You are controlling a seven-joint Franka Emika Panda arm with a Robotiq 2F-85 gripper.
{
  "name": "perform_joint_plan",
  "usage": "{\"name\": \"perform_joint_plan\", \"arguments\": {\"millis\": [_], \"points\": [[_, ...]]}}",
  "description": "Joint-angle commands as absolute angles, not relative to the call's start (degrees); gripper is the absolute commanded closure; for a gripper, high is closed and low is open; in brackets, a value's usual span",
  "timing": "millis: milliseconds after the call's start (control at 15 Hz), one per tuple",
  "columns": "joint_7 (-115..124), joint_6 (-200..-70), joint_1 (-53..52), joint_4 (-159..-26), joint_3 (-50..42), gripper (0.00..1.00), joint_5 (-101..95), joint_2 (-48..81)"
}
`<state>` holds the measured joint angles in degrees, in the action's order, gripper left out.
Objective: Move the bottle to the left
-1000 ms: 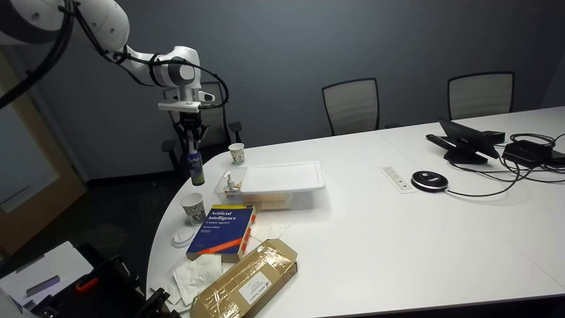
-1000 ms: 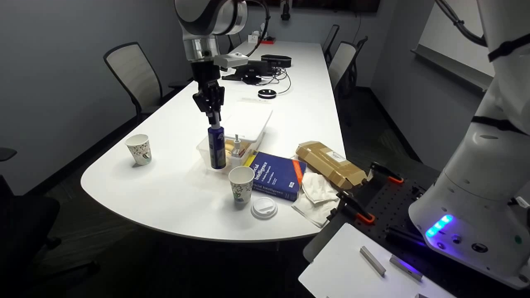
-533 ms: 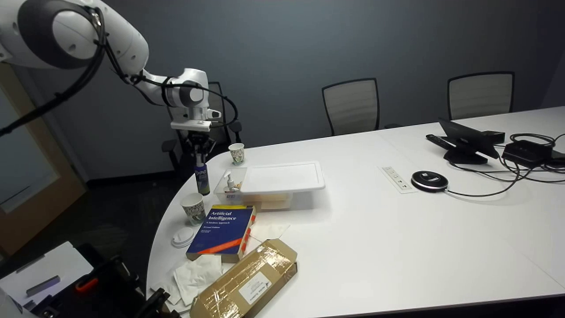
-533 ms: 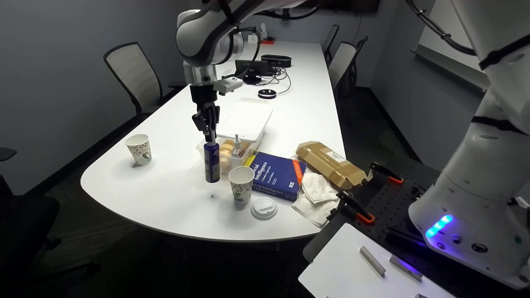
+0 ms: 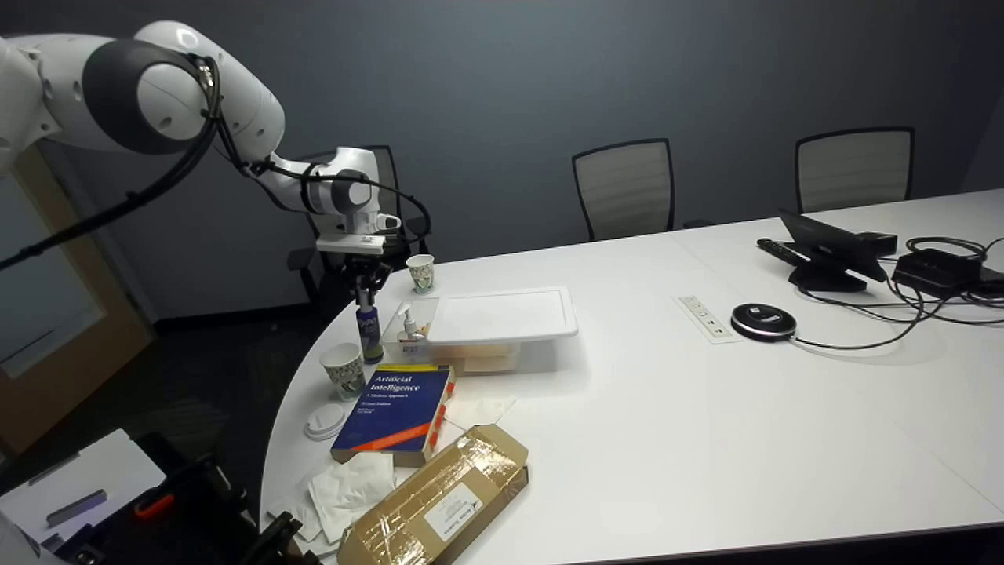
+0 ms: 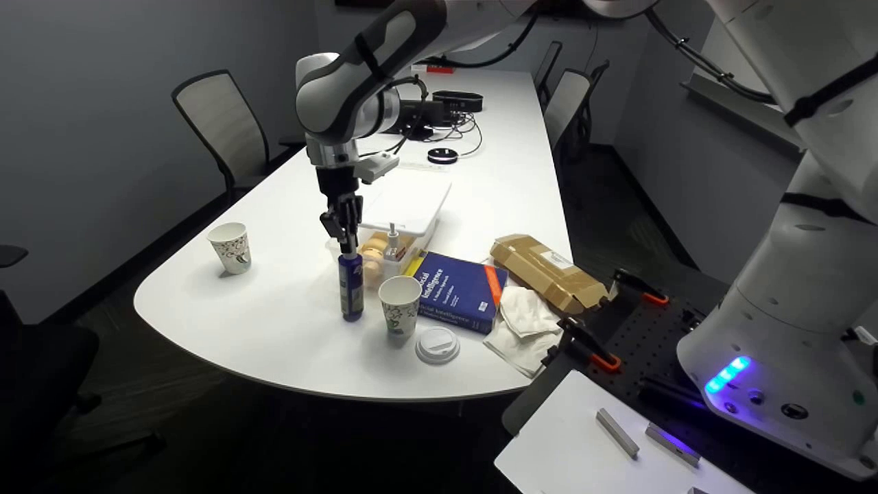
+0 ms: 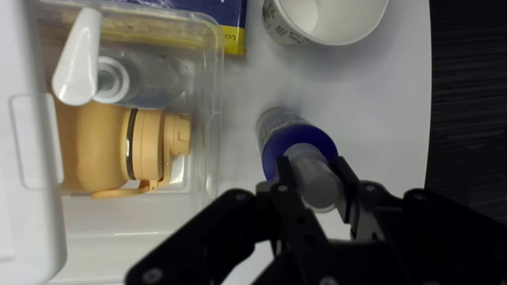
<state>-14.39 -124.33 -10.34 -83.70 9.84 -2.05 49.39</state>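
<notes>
In an exterior view my gripper (image 5: 365,297) has the bottle (image 5: 369,336) by its upper end, roughly upright near the rounded end edge of the bench (image 5: 667,439), just beside a paper cup (image 5: 343,370). In an exterior view the bottle is between that end edge and the clear tub (image 6: 424,241); whether its base touches the bench I can't tell. In my wrist view my fingers (image 7: 343,170) sit close in, one against each side of the pale top (image 7: 317,182)
</notes>
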Motion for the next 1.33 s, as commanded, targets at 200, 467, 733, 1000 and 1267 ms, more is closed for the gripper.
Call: {"name": "perform_joint_plan", "arguments": {"millis": [200,467,733,1000,1267], "points": [[-13.48,-128.51,-11.65,-82.64,8.75,0.46,-5.62,50.09],[-13.65,-127.47,-11.48,-82.20,9.11,0.25,-5.99,49.81],[-13.12,-125.54,-10.93,-81.32,9.29,0.00,-5.02,48.63],[-7.44,-122.33,-9.89,-80.16,7.37,0.00,-3.92,45.59],[0.89,-118.13,-7.97,-79.97,3.31,0.00,-3.23,42.22]]}}
